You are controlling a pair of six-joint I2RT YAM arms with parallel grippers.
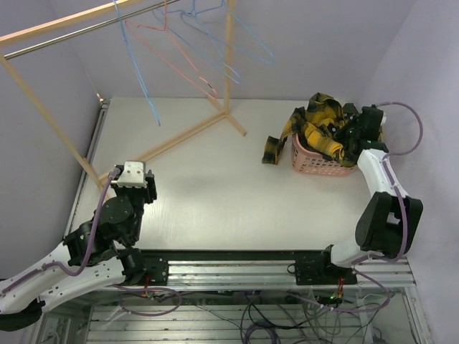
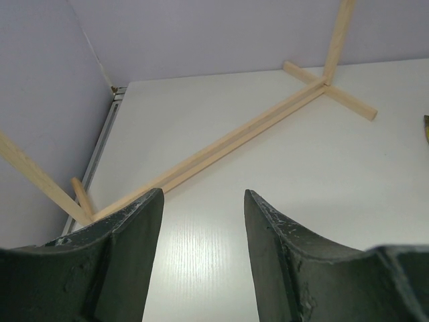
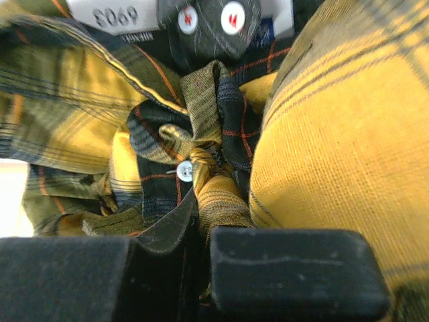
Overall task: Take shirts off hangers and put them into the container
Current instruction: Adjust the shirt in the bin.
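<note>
— Where's the plaid shirt (image 1: 319,122)?
— Heaped over the basket (image 1: 315,165), one sleeve (image 1: 272,149) trailing onto the worktop (image 1: 215,193). Right jaws clenched on a fold of it.
— Beneath it?
— Mostly hidden; only a dark collar (image 3: 208,27) shows.
— Left jaws?
— Released, empty, above white worktop. Hangers (image 1: 143,79) cut off on top; lilac walls (image 1: 323,43).

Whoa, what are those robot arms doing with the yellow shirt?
They're putting shirts into a laundry basket. The right gripper is shut on the yellow-and-black plaid shirt, which is piled on the pink basket. One part of it hangs over the side onto the table. The left gripper is open and holds nothing, near the foot of the wooden rack. The wire hangers on the rack have no shirts on them.
</note>
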